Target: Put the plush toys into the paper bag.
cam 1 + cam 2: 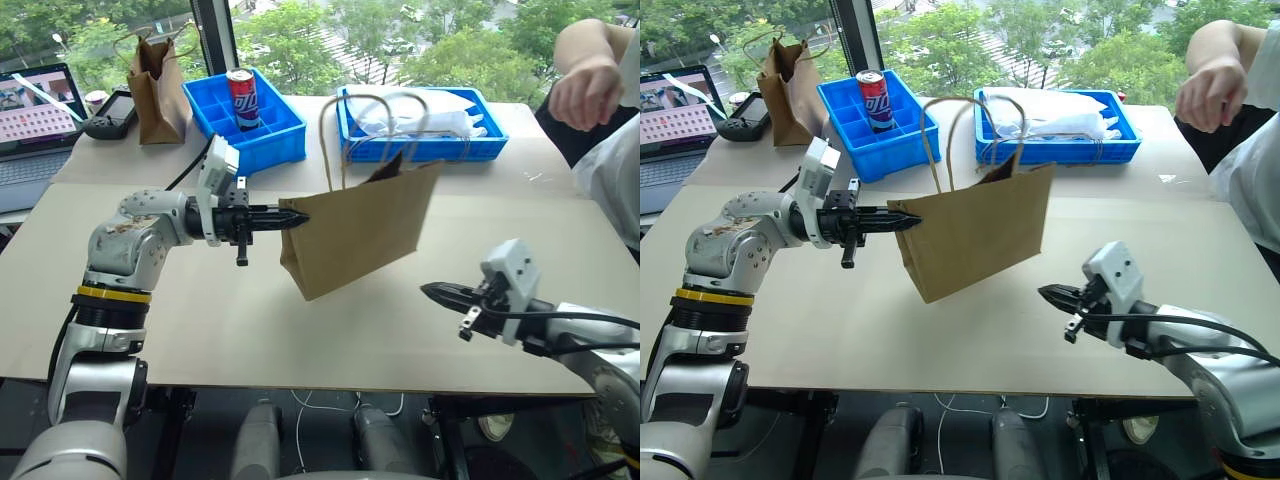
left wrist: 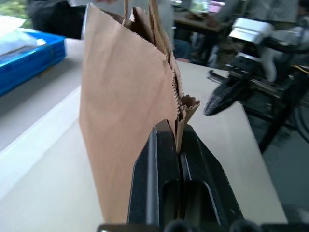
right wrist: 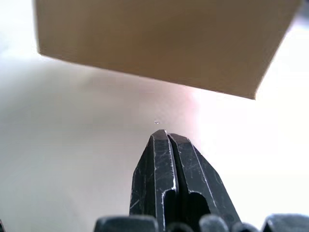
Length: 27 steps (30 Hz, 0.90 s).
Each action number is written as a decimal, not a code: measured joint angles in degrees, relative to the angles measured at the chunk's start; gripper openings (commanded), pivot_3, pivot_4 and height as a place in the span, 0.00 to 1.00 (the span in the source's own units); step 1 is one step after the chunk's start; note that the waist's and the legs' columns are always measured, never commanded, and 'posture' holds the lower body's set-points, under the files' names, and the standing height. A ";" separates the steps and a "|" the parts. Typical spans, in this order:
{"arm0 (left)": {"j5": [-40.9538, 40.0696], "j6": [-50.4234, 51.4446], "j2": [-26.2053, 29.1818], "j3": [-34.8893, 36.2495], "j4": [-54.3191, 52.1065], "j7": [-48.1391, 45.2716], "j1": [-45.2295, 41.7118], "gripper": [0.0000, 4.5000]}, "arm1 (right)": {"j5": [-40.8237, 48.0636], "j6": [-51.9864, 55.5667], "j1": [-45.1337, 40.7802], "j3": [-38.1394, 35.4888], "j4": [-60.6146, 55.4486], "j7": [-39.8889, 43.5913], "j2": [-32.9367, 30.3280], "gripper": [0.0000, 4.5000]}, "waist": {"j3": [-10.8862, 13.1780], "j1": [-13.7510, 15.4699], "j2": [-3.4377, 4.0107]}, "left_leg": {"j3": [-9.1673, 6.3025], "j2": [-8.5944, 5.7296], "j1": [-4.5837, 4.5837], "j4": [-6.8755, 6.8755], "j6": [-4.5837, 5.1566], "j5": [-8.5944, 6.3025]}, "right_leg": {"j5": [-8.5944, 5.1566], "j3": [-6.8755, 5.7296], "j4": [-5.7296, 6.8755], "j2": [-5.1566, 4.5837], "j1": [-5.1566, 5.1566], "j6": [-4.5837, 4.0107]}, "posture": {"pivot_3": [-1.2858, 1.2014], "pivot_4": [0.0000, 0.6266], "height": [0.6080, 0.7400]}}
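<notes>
The wide brown paper bag [image 1: 365,225] hangs tilted above the table [image 1: 230,330], its bottom off the surface and its twine handles [image 1: 340,120] standing up. My left gripper [image 1: 300,218] reaches in level from the left and is shut on the bag's side edge near the top; the left wrist view shows the paper [image 2: 125,96] pinched between the black fingers [image 2: 159,164]. My right gripper [image 1: 428,291] is shut with nothing in it, low over the table to the right of the bag, pointing toward it. The bag's underside [image 3: 159,43] floats ahead of its closed tips [image 3: 161,134]. The plush toys are out of view.
At the back stand a narrower dark paper bag [image 1: 155,90], a blue compartment bin [image 1: 275,145] holding a can [image 1: 241,98], and a blue tray [image 1: 430,150] with white plastic. A laptop [image 1: 35,110] and a controller [image 1: 112,115] lie far left. A person's hand [image 1: 585,85] hovers far right.
</notes>
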 measured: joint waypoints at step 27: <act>-6.37 -21.97 8.58 -14.17 14.95 -8.69 -5.09 0.01 | 0.19 0.36 2.98 -3.75 -0.02 0.88 -1.44 0.00 | 0.00 -0.42 0.00 | -0.07 0.01 -0.02 0.07 0.01 0.00 | -0.10 0.00 0.03 0.01 0.03 0.19 | 0.52 0.24 0.44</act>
